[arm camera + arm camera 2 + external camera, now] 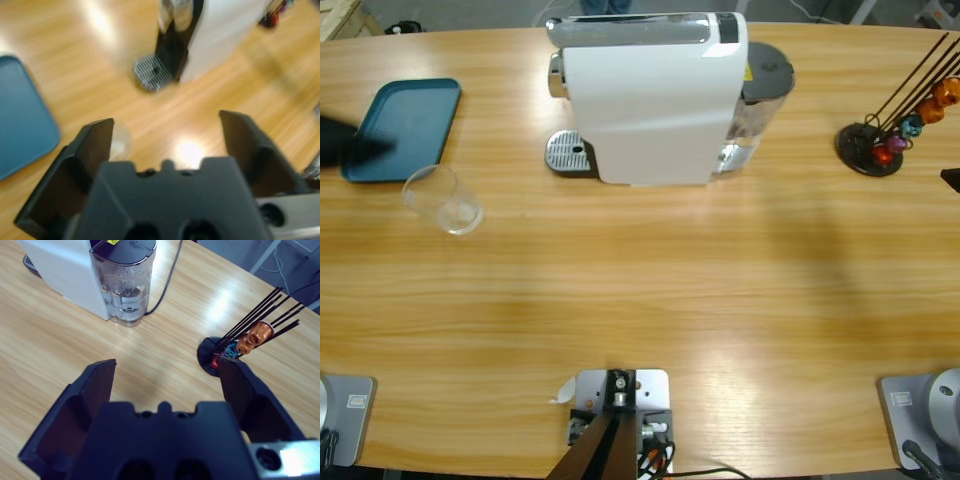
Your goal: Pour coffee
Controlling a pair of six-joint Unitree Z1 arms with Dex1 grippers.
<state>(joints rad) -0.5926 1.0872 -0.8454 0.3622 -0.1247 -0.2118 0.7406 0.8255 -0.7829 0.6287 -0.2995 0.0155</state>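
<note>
Both grippers, left [165, 145] and right [167, 382], gape empty; glass [444, 200] stands near tray [415, 115], left of coffee machine [650, 100].

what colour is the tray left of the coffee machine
Teal blue-green, plain, no pattern. The tray shows best in the high view.

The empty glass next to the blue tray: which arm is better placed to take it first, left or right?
Probably the left. Its open gripper looks down near the glass and the blue tray, with the coffee machine beyond. The right gripper, also open, is at the far end by the capsule holder and water tank.
</note>
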